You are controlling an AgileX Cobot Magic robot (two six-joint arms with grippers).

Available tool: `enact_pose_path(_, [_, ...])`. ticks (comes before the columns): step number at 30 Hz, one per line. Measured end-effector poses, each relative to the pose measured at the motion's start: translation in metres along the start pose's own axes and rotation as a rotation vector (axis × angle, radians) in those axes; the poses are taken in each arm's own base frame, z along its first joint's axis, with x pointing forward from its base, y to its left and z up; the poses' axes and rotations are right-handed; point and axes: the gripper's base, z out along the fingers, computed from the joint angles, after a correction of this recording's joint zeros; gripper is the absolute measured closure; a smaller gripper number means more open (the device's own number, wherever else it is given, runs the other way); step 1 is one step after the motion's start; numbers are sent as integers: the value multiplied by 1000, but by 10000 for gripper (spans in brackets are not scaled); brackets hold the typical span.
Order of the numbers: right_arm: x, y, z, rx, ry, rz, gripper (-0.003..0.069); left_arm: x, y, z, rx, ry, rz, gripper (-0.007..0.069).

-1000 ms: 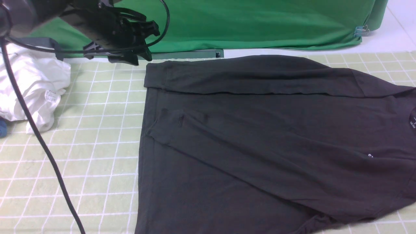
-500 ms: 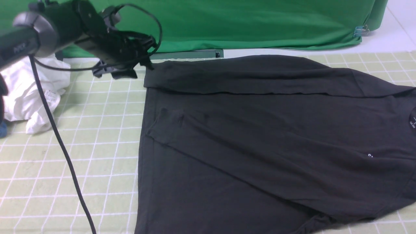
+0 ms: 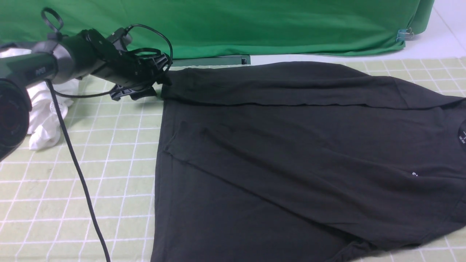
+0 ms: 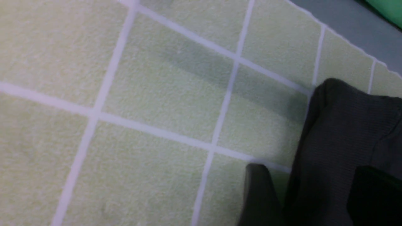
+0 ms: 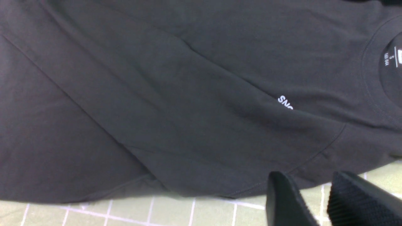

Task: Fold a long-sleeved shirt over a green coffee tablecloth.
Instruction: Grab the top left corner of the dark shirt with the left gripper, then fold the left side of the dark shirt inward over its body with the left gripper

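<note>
**Black shirt lies flat, left tool at its far corner**

The long-sleeved shirt [image 3: 291,163] lies spread on the green coffee tablecloth [image 3: 109,174], which covers the worktop. Its hem points to the robot's left and its collar to the right. The knit is charcoal black and mostly smooth. One sleeve lies folded along the far edge, and the other crosses the body on a slant. The white print [image 5: 285,102] shows only its first letters, the rest tucked under the slanted sleeve, and a small size label [image 5: 388,58] sits inside the collar.

A crumpled white garment [image 3: 45,123] rests on the cloth well to the left of the shirt. Plain deep green fabric [image 3: 255,25] hangs behind the worktop. The left arm's black cable [image 3: 78,174] trails across the cloth in front of the camera.

The left tool [image 3: 158,80] sits low at the shirt's far left corner. Its jaws are spread wide with the fabric edge between them, though whether the fingers [image 4: 260,194] press the fabric is hard to tell. The right tool [image 5: 309,175] hovers at the near edge by the shoulder, jaws parted and empty.
</note>
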Motion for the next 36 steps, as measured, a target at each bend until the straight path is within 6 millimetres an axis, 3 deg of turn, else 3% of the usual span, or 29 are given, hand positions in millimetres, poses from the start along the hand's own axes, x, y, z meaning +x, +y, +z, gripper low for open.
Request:
enact_pose_path(3, [0,0,0,1,-5,1,440,1,-3,1,12,-1,19,237])
enact_pose_path(7, [-1,0,0,1,-6,2,434,1,-4,2,17,-7,57,296])
enact_pose_path(9, [-1,0,0,1,-6,2,431,0,-5,1,20,-14,63,353])
enact_pose_path(10, [-1,0,0,1,-6,2,432,-1,-6,1,22,-19,63,417])
enact_pose_path(12, [-1,0,0,1,-6,2,432,-2,-6,1,25,-22,59,442])
enact_pose_path(14, [-1,0,0,1,-6,2,432,-2,-7,1,32,-24,47,559])
enact_pose_path(16, [-1,0,0,1,-6,2,432,-2,-8,1,40,-22,41,593])
enact_pose_path(24, [-1,0,0,1,-6,2,431,-3,-22,-6,128,36,7,603])
enact_pose_path(28, [-1,0,0,2,-13,2,425,-12,-44,-30,211,80,-13,603])
enact_pose_path(32, [-2,0,0,3,-20,2,422,-17,-72,-71,313,128,-60,603])
enact_pose_path(33, [-2,0,0,3,-20,2,422,-17,-74,-74,321,138,-63,603])
enact_pose_path(36, [-2,0,0,4,-23,2,422,-11,-107,-119,390,181,-20,603])
